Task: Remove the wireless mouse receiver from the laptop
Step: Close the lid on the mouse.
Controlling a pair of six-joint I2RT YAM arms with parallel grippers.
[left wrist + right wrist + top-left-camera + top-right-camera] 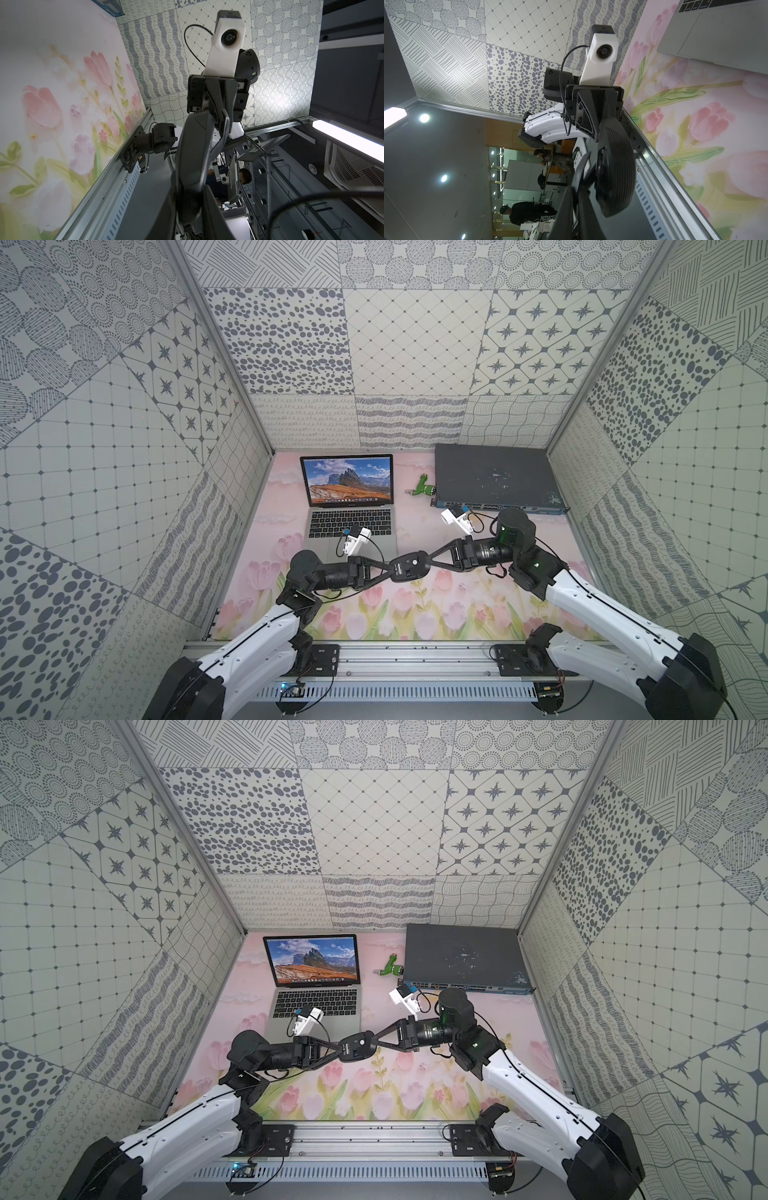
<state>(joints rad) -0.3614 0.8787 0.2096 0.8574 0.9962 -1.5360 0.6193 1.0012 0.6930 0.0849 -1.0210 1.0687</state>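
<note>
Silver-grey, the laptop [351, 510] [316, 990] stands open at the back left of the flowered mat [457, 605], its lit screen showing a mountain scene and its black keys and trackpad facing the arms; the right wrist view catches only a corner of its keys and trackpad [716, 31]. Its receiver is too small to make out in any view, so I cannot tell where it sits. Just in front of the laptop's front right corner, a black mouse [409, 566] [357, 1047] is held between the two arms, which reach in from either side and meet at it. The left gripper [390, 568] [338, 1048] is clamped on the mouse's left end; in the left wrist view its fingers flank the dark body [193, 155]. The right gripper [428, 562] [376, 1041] has its jaws closed together at the mouse's right end, tips touching it, though I cannot tell whether they pinch any part of it. In the right wrist view the ribbed side of the mouse [616, 166] lies just beside that gripper's fingers. Farther back, right of the laptop and apart from it, a green plug [424, 488] [392, 968] lies just beside the left edge of a flat dark grey switch [494, 475] [461, 952], which fills the back right corner.
</note>
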